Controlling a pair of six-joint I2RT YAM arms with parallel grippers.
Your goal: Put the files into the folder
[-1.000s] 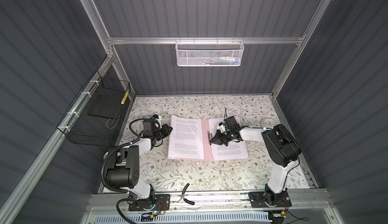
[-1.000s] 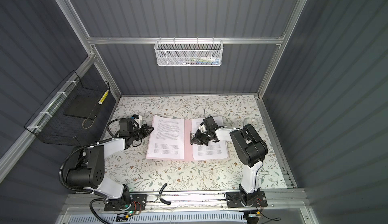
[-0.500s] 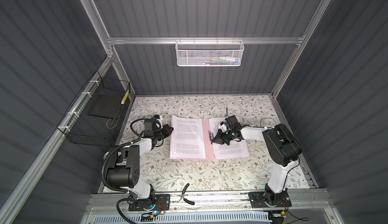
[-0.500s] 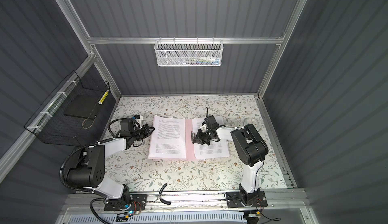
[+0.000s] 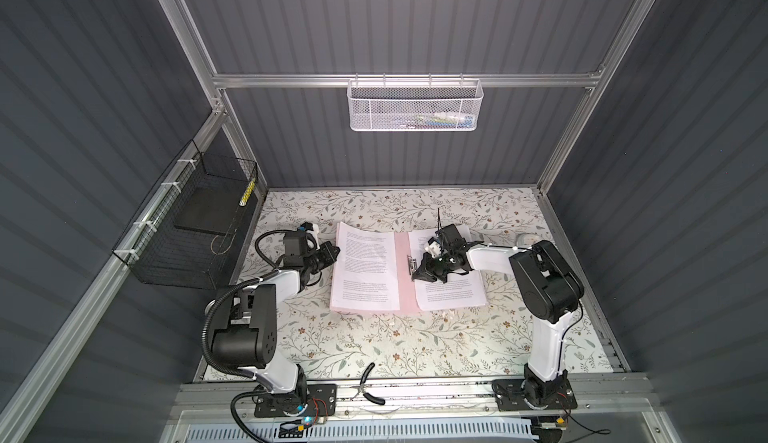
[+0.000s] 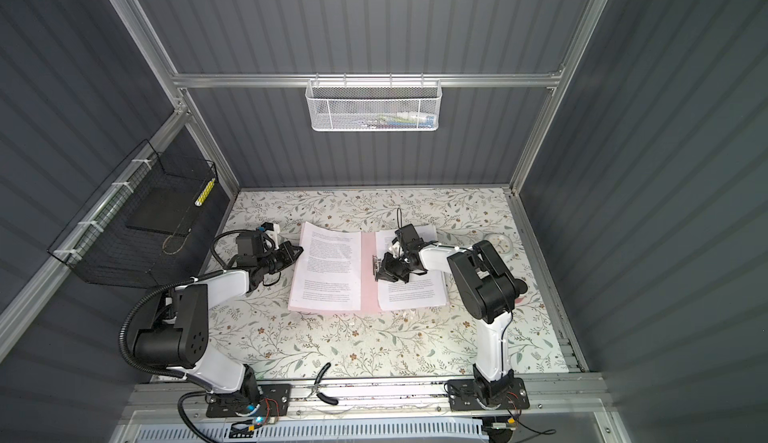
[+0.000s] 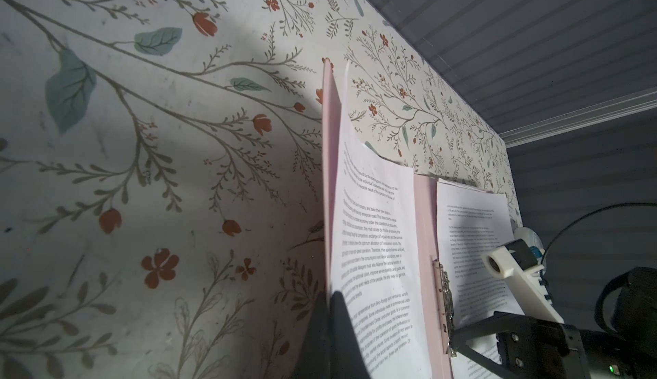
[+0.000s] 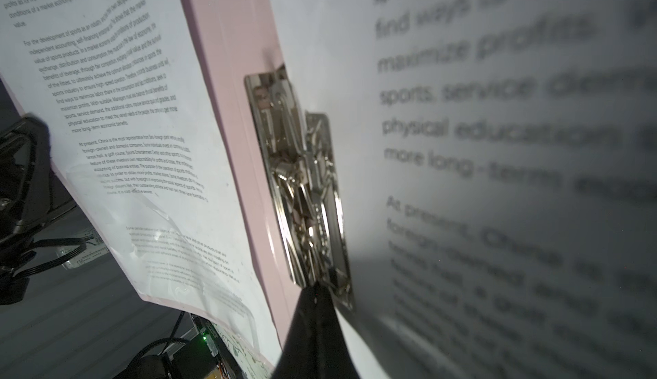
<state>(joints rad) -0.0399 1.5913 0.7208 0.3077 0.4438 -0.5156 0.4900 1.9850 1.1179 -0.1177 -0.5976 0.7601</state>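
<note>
Folder lying open. The thin pale pink rectangular folder point(image 5: 401, 254) lies spread at the middle of the floral-patterned tabletop point(image 5: 374, 345), with one white printed paper sheet point(image 5: 365, 270) on its left flap and a second printed sheet point(image 5: 451, 291) on its right half. My left gripper point(image 5: 333, 251), fingers together, meets the left flap's outer edge; whether it pinches that edge I cannot tell. My right gripper point(image 5: 417, 272), fingers together, has its tip at one end of the silver metal clip point(image 8: 302, 181) on the spine

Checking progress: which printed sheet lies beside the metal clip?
The right-hand sheet, under the right gripper; a strip of pink folder separates the left-hand sheet from the clip.
</note>
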